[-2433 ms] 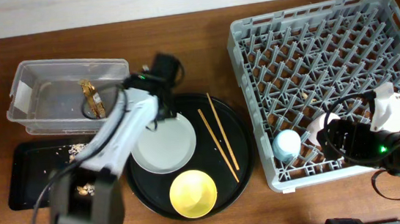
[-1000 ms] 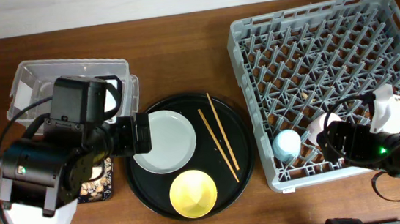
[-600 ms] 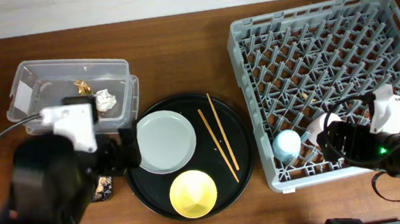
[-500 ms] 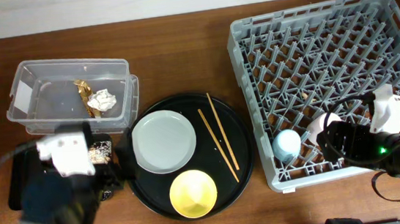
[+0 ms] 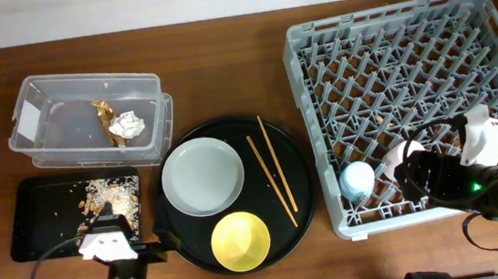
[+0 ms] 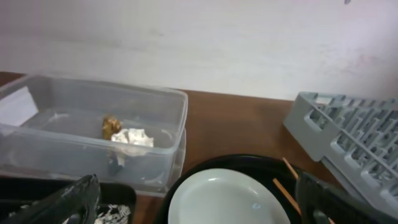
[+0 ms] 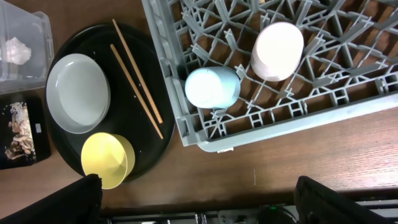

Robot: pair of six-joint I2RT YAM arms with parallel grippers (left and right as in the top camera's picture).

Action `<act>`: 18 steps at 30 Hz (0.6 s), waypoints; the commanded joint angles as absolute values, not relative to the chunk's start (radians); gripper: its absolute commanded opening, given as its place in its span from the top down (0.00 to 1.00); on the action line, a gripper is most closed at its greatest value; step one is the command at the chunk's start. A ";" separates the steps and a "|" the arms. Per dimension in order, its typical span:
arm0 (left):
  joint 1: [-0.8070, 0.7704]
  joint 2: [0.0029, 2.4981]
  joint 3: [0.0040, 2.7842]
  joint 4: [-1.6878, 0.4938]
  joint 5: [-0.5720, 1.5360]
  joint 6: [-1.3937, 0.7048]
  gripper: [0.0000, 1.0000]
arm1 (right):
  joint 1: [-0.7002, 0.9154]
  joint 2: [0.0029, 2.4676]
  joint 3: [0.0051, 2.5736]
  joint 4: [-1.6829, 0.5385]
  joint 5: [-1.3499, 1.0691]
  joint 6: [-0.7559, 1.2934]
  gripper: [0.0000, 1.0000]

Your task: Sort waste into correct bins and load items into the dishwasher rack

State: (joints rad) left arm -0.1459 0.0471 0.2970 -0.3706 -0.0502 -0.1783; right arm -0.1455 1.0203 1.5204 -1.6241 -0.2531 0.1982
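Bare wood of the table runs as a strip along the far side behind the clear tub and as a narrow lane between the round black tray and the dishwasher rack, whose near edge lies close to the table's near edge. The tub, far left, holds the golden-brown wrapper with the white tissue wad touching it; a white label on its left end carries no writing that can be read. Just near of it, the black rectangular tray holds the food scraps. The chopsticks lie side by side on the round tray, right of the white plate and far of the yellow bowl. The light-blue cup and pink cup sit among the pegs at the rack's near edge. The left claw is raised at the near table edge, facing the far wall, fingers wide apart and holding nothing. The right claw hangs above the rack's near edge, looking down, fingers likewise apart.
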 commanded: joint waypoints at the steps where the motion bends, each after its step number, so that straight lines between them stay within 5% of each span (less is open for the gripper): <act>1: -0.141 0.005 0.153 -0.250 -0.017 -0.163 0.01 | -0.150 1.017 1.526 -1.623 -0.251 0.192 0.01; 4: -0.141 0.005 0.018 -0.069 0.041 -0.163 0.01 | -0.150 1.017 1.526 -1.623 -0.251 0.192 0.01; 18: -0.141 0.006 0.009 -0.076 0.060 -0.166 0.01 | -0.150 1.017 1.526 -1.623 -0.251 0.192 0.01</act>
State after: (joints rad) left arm -0.1459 0.0147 0.0166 -0.0780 0.0460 -0.1757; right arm -0.1455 1.0203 1.5204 -1.6238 -0.2531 0.1978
